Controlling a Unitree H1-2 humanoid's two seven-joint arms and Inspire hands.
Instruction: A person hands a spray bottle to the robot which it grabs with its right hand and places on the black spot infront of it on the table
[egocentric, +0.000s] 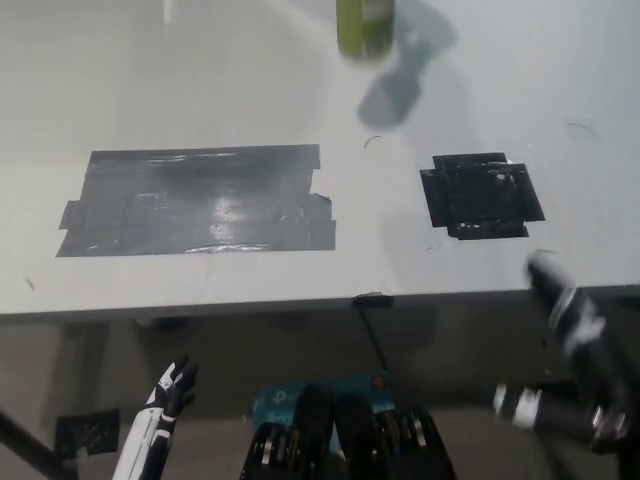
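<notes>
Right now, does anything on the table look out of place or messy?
Nothing is spilled or broken. The large grey tape patch is ragged and wrinkled, its strips uneven. The small black spot is bare. A green bottle shows blurred at the top edge, away from the spot. The left hand hangs below the table; the right is at the table edge.

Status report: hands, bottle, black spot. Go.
White left hand low, idle. Black right hand blurred at table edge, empty. Green bottle at far edge. Small black tape square bare.

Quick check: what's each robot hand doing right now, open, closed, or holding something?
Left robot hand: low beside the table, holding nothing; open.
Right robot hand: blurred at the table edge, state cannot be told.
</notes>
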